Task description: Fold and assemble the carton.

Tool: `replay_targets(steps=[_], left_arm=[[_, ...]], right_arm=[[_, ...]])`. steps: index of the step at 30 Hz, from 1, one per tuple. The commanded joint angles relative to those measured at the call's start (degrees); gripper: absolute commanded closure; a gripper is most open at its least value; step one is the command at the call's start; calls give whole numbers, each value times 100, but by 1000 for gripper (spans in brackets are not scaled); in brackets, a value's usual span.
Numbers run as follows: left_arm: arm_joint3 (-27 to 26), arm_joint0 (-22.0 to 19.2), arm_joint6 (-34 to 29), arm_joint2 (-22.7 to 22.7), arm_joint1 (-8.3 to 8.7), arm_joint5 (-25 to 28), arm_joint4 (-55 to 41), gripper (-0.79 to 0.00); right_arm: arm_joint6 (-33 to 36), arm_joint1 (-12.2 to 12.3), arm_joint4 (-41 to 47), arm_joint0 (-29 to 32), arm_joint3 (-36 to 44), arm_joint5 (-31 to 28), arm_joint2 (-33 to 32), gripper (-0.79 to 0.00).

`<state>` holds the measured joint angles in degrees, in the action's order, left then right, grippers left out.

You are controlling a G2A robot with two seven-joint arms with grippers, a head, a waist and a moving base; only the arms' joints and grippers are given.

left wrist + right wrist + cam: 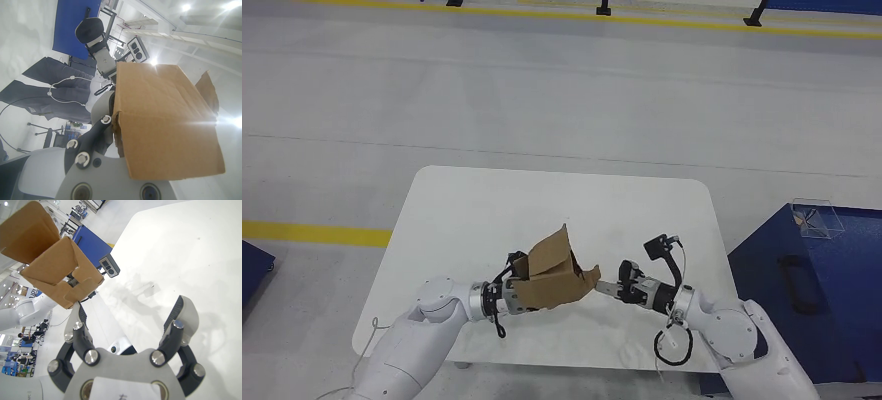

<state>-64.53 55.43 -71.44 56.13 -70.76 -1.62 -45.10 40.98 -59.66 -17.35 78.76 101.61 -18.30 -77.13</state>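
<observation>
I have one plain brown carton (547, 275), held up off the white table (542, 200) by the left pincer (508, 293), which is clamped on one of its edges. The end facing the right pincer (128, 303) stands open with its flaps splayed. The right pincer is spread wide. One fingertip (75, 308) touches the lowest flap, and the other is apart, over the table.
</observation>
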Motion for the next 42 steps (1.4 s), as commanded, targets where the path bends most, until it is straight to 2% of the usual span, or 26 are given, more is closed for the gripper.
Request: replay_targets(steps=[1,19,42], left_arm=[[-20,9,24,-6,3,-16,70,0],[-205,46,183,-38,32,-168,525,0],[-259,91,185,-16,38,-184,563,0]], right_arm=[[-4,3,19,1,19,2,-8,-785],[-28,-18,-34,-244,0,167,222,-785],[27,-27,-261,-370,-25,424,423,-785]])
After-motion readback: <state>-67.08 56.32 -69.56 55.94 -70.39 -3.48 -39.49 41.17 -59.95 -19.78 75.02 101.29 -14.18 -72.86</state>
